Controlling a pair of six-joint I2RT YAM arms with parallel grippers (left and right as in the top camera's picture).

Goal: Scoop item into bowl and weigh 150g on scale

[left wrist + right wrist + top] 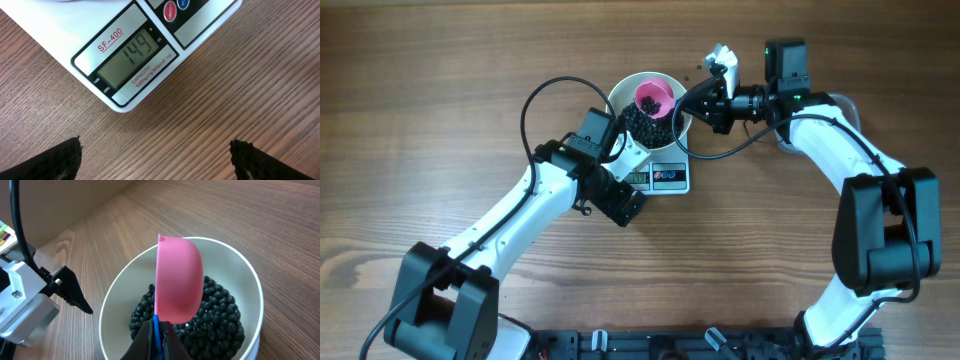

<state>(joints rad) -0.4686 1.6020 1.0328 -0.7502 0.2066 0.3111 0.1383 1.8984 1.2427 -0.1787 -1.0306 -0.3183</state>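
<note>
The right gripper (159,336) pinches the handle of the pink scoop (177,280), which is tipped on edge over the white bowl (252,287); black beans (220,312) lie heaped inside; the bowl sits on the scale (55,35), its display (131,57) showing 149; the left gripper (157,160) hovers just beside the scale, fingers spread wide.

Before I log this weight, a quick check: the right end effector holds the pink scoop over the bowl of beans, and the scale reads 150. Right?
No: the scale reads 149, not 150, per the left wrist view. The right end effector does hold the pink scoop over the bowl of beans.
</note>
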